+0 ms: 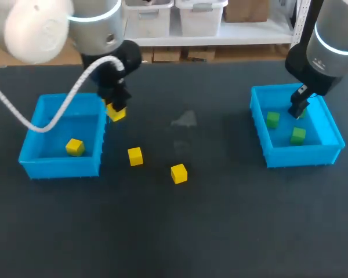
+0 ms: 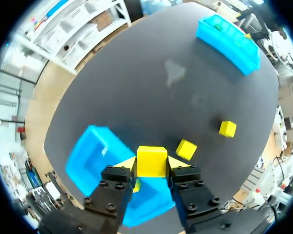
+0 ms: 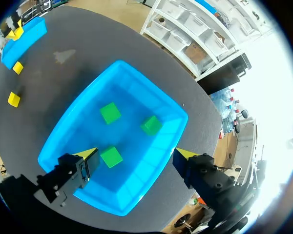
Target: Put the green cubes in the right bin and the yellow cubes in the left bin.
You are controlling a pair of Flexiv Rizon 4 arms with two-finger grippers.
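Note:
My left gripper is shut on a yellow cube and hangs over the right wall of the left blue bin. That bin lies under the fingers and holds one yellow cube. Two more yellow cubes lie on the table between the bins. My right gripper stands open above the right blue bin, nothing between its fingers. Three green cubes lie in it; the head view shows two fully and one partly hidden.
The table is a dark mat with a faint pale smudge near its middle. The two loose yellow cubes lie just ahead of my left gripper. The right bin is far across the mat.

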